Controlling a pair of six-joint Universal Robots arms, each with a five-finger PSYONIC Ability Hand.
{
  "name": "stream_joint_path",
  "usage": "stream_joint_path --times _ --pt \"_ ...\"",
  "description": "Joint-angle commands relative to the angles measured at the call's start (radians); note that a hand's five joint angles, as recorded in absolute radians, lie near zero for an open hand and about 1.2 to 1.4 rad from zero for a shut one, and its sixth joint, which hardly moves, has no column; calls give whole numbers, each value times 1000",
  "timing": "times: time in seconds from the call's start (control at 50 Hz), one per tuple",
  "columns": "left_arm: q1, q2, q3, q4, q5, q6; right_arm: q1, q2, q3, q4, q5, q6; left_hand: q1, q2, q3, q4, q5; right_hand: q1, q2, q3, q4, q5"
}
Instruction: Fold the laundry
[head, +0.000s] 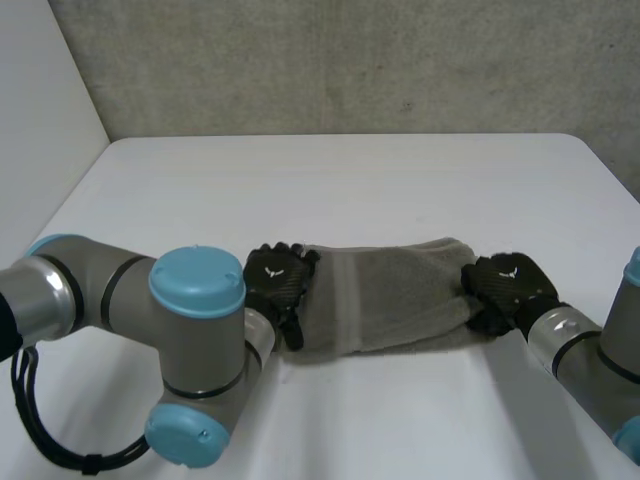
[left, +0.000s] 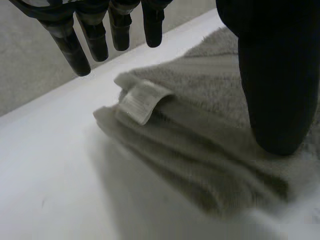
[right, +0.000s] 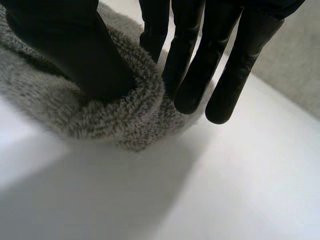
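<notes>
The folded grey towel (head: 390, 295) lies between the hands. The left hand (head: 278, 282) is open, its thumb resting on the towel's left end. The right hand (head: 510, 288) pinches the right end.

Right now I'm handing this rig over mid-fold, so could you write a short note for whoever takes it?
Left hand: open, thumb resting on the left end of the towel, near its label.
Right hand: pinching the towel's right end between thumb and fingers.
Done: the towel lies on the table folded into a long strip.
Left: probably folding the strip shorter, end to end.
</notes>
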Motion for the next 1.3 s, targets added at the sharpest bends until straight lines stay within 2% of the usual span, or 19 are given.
stream_joint_path --times 0.02,0.04,0.08,0.14,0.34,0.38,0.4,0.42,0.44,0.46,0.52,0.56,0.58,0.62,0.68,0.76,0.92,1.12,1.3 --pt "4 79 -95 -2 -116 3 163 -21 -146 -33 20 -146 22 26 27 28 0 489 237 219 213 267" --pt "4 79 -95 -2 -116 3 164 -21 -147 -33 20 -146 22 26 27 28 -1 489 237 219 213 267" --pt "7 97 -106 -5 -136 2 316 4 -242 -17 24 -146 19 23 24 25 -3 489 237 219 213 267" --pt "15 155 -130 -11 -174 2 438 73 -320 1 21 -157 13 18 18 19 -9 489 237 219 213 267" --pt "131 309 -233 -14 -180 -6 644 277 -437 36 3 -227 10 15 16 16 -12 489 237 219 213 267" --pt "145 317 -238 -14 -179 -8 645 279 -438 32 20 -236 13 17 18 19 -9 489 237 219 213 267" --pt "156 318 -239 -14 -176 -8 644 264 -443 33 33 -230 10 15 16 16 -12 -57 -309 -327 -332 -278" --pt "160 318 -238 -13 -170 -8 644 264 -443 33 33 -230 10 15 16 16 -12 -62 -314 -332 -338 -284" --pt "160 318 -238 -13 -170 -8 644 238 -441 36 62 -211 10 15 16 16 -12 -661 -913 -931 -936 -883" --pt "160 318 -229 -13 -164 -9 639 195 -440 38 104 -171 10 15 16 16 -12 -733 -985 -1003 -1009 -955" --pt "164 318 -204 -11 -132 -20 624 149 -434 39 139 -108 10 15 16 16 -12 -733 -985 -1003 -1009 -955" --pt "157 318 -181 -10 -107 -38 558 72 -417 49 173 71 10 15 16 16 -12 -733 -985 -1003 -1009 -955" --pt "151 318 -154 -13 -82 -66 558 72 -417 49 173 72 13 17 18 19 -9 -733 -985 -1003 -1009 -955" --pt "147 315 -126 -16 -64 -102 498 19 -402 91 164 272 22 26 27 28 -1 -733 -985 -1003 -1009 -955" --pt "122 301 -69 -37 -26 -179 445 -32 -402 166 156 426 31 35 36 37 8 -733 -985 -1003 -1009 -955" --pt "79 257 -9 -80 10 -238 368 -46 -405 263 138 507 31 35 36 37 8 -733 -985 -1003 -1009 -955" --pt "41 88 83 -212 18 -291 314 74 -435 335 98 506 31 35 36 37 8 -733 -985 -1003 -1009 -955" --pt "45 27 60 -215 -61 -259 322 302 -529 340 -2 449 19 23 24 25 -3 -733 -985 -1003 -1009 -955" --pt "42 59 63 -220 -56 -140 323 290 -553 342 27 365 16 20 21 22 -6 -733 -985 -1003 -1009 -955"
